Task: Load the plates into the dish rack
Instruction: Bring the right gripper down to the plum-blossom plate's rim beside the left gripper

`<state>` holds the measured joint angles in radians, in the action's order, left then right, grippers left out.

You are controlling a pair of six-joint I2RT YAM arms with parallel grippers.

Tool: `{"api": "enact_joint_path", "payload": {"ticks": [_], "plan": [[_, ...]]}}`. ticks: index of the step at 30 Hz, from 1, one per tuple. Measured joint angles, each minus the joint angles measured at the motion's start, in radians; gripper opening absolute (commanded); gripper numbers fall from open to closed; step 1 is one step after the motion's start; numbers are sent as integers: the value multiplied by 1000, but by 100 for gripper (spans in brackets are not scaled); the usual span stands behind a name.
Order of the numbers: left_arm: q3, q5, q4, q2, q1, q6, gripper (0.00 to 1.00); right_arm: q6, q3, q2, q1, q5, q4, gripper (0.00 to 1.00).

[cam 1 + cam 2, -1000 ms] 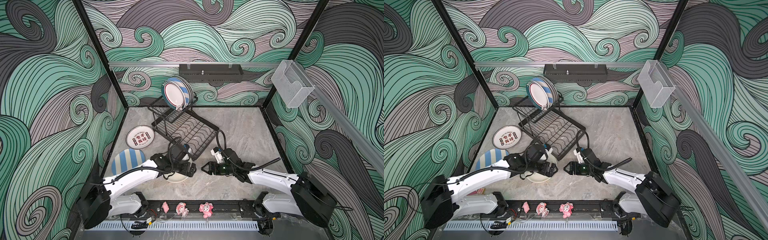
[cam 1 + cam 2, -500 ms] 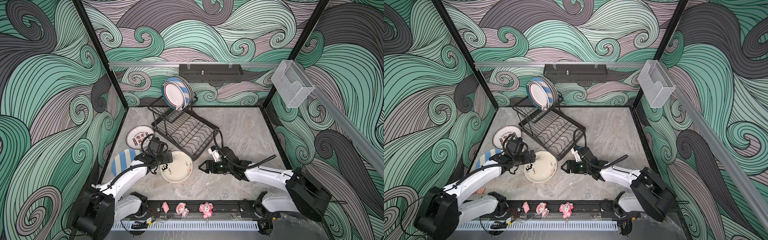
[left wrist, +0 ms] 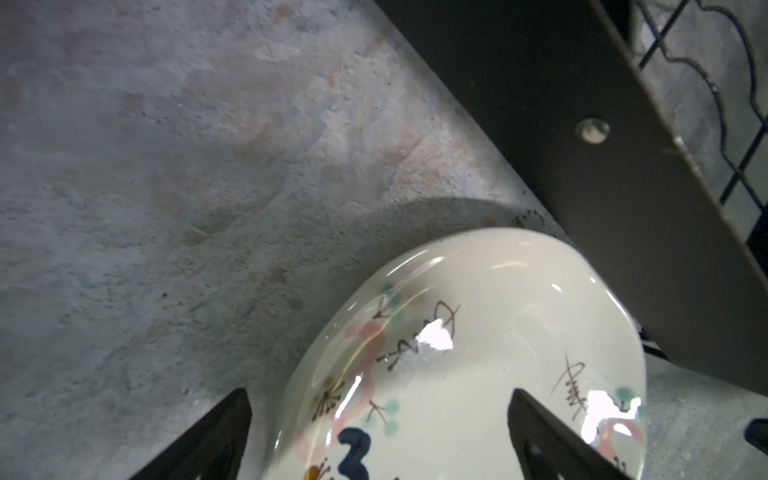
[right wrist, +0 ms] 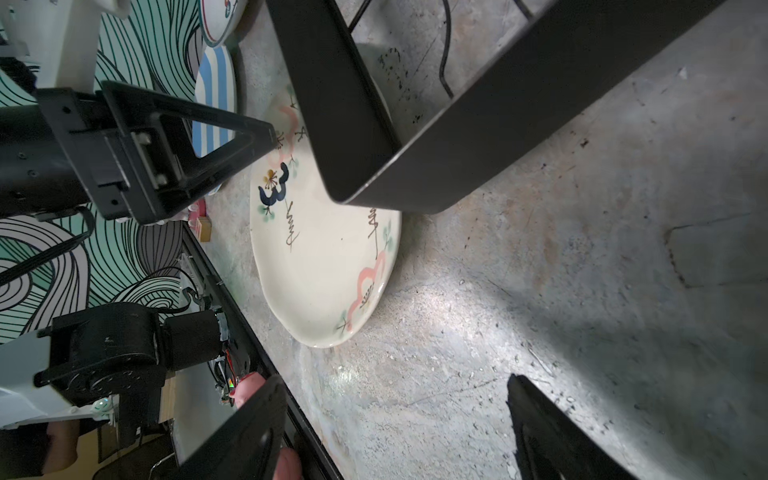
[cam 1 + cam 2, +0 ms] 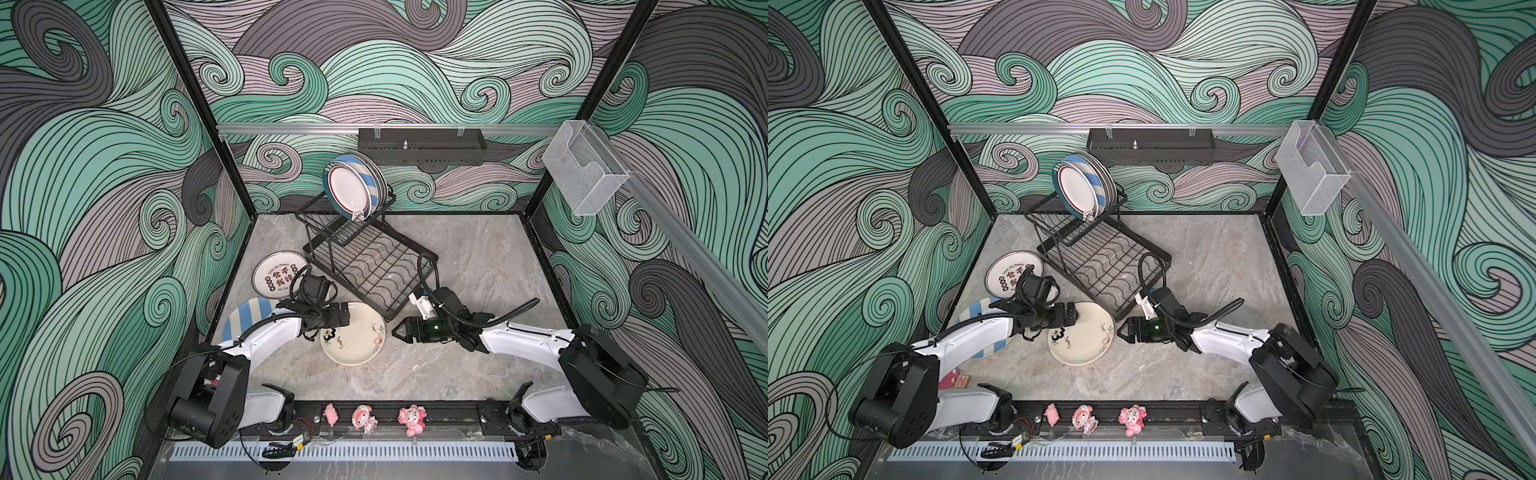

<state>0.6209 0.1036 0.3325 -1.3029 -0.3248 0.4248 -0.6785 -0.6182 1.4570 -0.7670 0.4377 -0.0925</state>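
Observation:
A cream plate (image 5: pixel 353 334) (image 5: pixel 1081 338) painted with a blue "3" lies flat on the stone floor, its far edge at the corner of the black wire dish rack (image 5: pixel 370 266). My left gripper (image 5: pixel 345 320) (image 3: pixel 378 395) is open at the plate's left rim. One of its fingers (image 3: pixel 536 428) hangs over the plate, and the other stands outside the rim. My right gripper (image 5: pixel 395 330) (image 4: pixel 392 386) is open and empty just right of the plate. Several plates (image 5: pixel 353 183) stand in the rack's upper basket. A red-character plate (image 5: pixel 279 275) and a blue-striped plate (image 5: pixel 249 316) lie at the left.
The rack's flat black frame (image 4: pixel 415 145) juts close over the cream plate's far edge. A black perforated shelf (image 5: pixel 422 145) hangs on the back wall and a white mesh basket (image 5: pixel 584 174) on the right rail. Pink figurines (image 5: pixel 365 417) sit on the front rail.
My left gripper pulled back leftward off the cream plate and now stands open at its left rim. My right gripper edged left toward the plate and opened wider. The plate stayed put.

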Motion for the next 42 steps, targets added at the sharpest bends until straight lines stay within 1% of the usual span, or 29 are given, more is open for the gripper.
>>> {"api": "enact_joint_path", "payload": {"ticks": [9,12,21,29,33,42], "plan": [[-1,84,-2,-13,3,-14,98,16,-58,66,-16,19,6,84],[-19,106,7,21,3,-8,99,17,-60,77,-19,19,5,84],[-115,167,14,180,3,58,99,12,-59,104,-35,23,-23,84],[-159,201,13,199,1,94,99,-11,-57,161,-48,34,-65,81],[-159,201,13,199,-1,95,99,-17,-57,165,-48,31,-77,77],[-159,204,19,217,-1,95,99,-33,-63,198,-48,18,-107,62]]}}
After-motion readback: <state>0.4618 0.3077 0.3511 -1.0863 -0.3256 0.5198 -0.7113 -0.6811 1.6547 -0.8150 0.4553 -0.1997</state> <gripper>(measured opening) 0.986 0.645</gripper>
